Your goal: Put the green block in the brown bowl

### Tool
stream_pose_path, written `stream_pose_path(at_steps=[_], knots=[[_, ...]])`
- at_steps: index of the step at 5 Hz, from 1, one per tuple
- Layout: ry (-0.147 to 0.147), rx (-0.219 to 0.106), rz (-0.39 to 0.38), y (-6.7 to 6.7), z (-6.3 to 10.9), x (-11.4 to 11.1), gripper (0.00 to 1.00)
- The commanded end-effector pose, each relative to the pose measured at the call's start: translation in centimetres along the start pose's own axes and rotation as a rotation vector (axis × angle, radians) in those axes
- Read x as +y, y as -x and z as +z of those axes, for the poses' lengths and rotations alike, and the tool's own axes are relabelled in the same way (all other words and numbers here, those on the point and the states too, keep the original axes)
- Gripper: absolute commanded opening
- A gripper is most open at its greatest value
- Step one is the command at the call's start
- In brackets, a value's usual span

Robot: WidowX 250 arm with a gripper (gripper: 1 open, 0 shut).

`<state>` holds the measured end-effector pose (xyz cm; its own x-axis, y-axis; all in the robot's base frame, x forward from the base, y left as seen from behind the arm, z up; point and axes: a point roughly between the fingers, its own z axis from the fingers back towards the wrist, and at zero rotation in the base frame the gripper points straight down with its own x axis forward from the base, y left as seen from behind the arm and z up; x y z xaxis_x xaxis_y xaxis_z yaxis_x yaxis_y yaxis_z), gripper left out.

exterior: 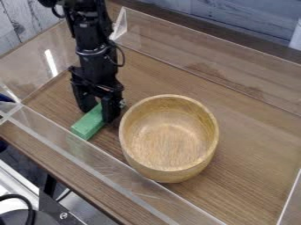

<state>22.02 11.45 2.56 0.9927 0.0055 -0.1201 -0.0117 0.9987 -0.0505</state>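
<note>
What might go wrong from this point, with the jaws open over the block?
The open jaws reach over the upper part of the block, so closing now might pinch only one end and let it tilt.

The bowl sits right beside the block; its thick rim might get bumped as the arm moves across.
</note>
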Motion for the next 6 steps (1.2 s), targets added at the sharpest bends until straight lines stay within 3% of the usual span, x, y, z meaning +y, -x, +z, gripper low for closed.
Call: stream_pose_path(at_steps=[1, 2, 4, 6], knots=[[-0.021, -0.036, 0.009, -0.8, 0.7, 0.7, 1.0], [-0.019, -0.035, 0.013, -0.9, 0.5, 0.8, 0.0], [-0.004, -0.065, 0.033, -1.0, 2.6, 0.2, 0.0], [0.013, -0.133, 0.047, -1.9, 7.3, -2.1, 0.0]])
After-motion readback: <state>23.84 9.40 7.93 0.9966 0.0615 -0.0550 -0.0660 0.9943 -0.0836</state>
